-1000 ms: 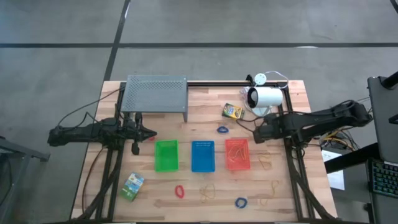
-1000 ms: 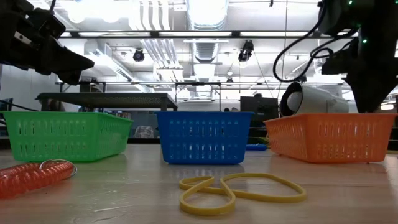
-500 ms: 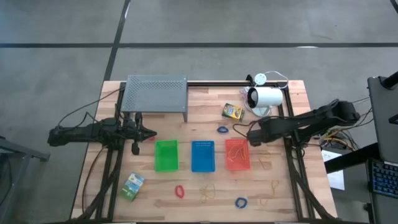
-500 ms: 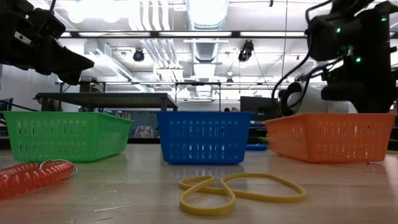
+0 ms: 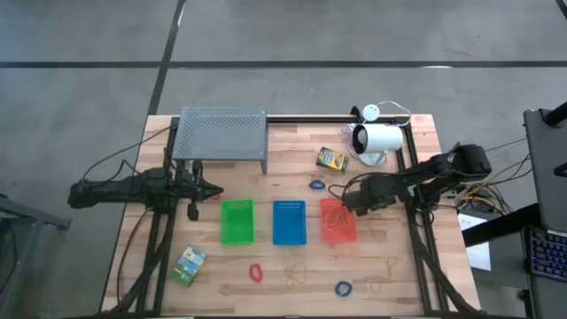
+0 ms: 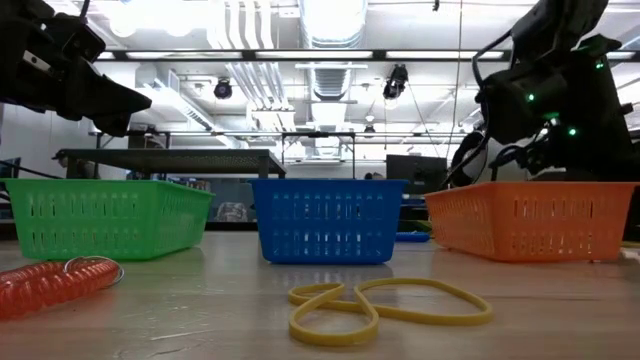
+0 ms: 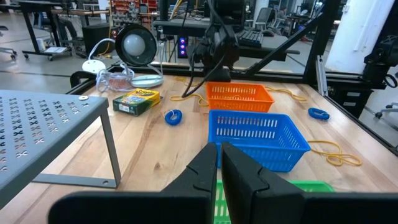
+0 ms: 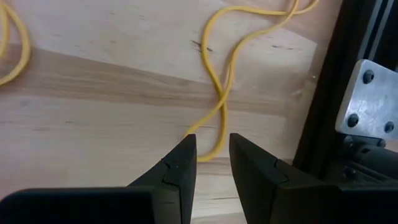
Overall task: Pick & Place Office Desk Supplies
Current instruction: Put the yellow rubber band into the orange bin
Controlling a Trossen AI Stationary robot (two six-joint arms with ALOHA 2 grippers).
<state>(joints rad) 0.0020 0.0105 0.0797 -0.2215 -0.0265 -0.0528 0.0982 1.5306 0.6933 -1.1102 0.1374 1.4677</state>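
right gripper (image 5: 347,202) down at table level by orange tray (image 5: 337,232), jaws apart, empty | left gripper (image 5: 215,190) waiting, jaws together

green tray (image 5: 236,221), blue tray (image 5: 289,222), orange tray (image 5: 337,221) — grey perforated rack (image 5: 222,132) — yellow band (image 6: 385,301)

The worktop (image 5: 292,146) is light wood with visible grain and a matt surface. The three small baskets, green (image 6: 105,215), blue (image 6: 327,218) and orange (image 6: 530,220), look like slotted plastic, a little glossy. The grey rack (image 5: 221,133) is perforated matt metal. The yellow bands (image 6: 385,302) look like smooth rubber.
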